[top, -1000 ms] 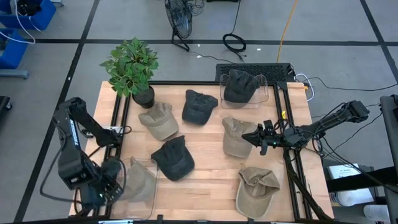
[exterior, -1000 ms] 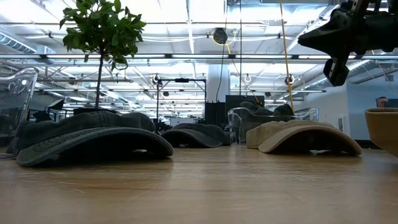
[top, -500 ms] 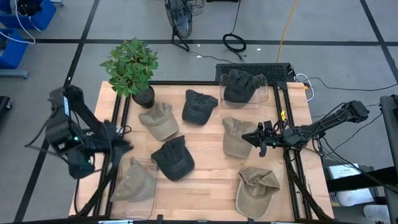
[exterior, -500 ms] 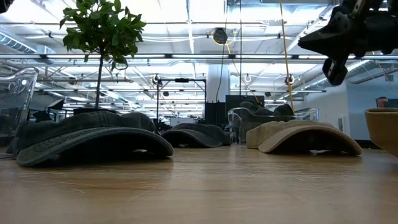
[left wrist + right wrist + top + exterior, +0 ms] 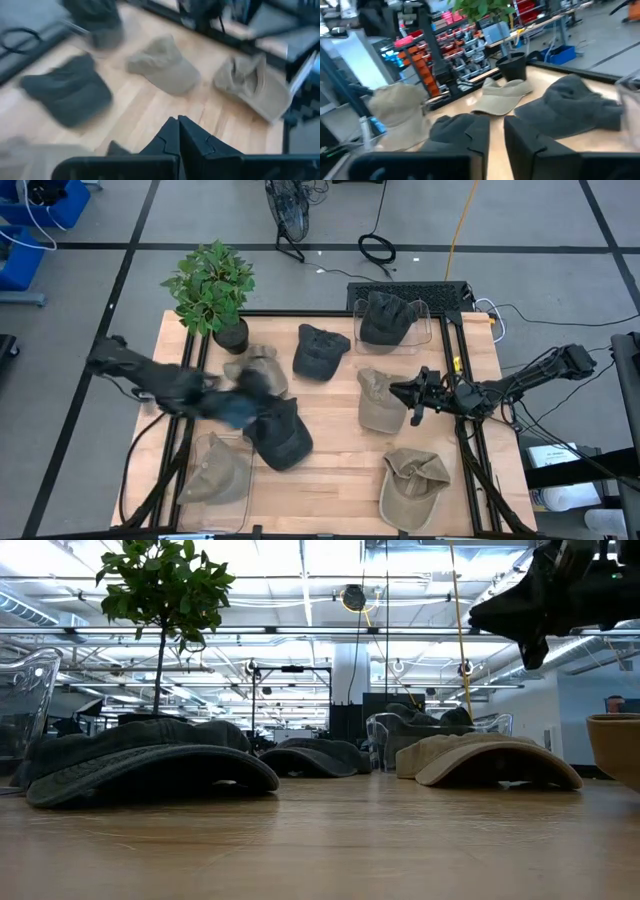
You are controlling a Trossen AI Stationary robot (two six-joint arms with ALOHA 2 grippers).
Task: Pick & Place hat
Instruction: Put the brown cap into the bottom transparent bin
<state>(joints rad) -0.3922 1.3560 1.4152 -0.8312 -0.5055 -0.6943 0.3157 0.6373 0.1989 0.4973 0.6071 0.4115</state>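
Fingers of the left gripper sit pressed together above the dark grey cloth cap at the wooden table's middle; the right gripper, slightly parted, hovers over the tan cap.

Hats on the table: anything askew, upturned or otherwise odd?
One tan hat, at the near right corner in the high view, lies upside down with its inside showing, while the other hats sit crown up. Nothing looks spilled or damaged.
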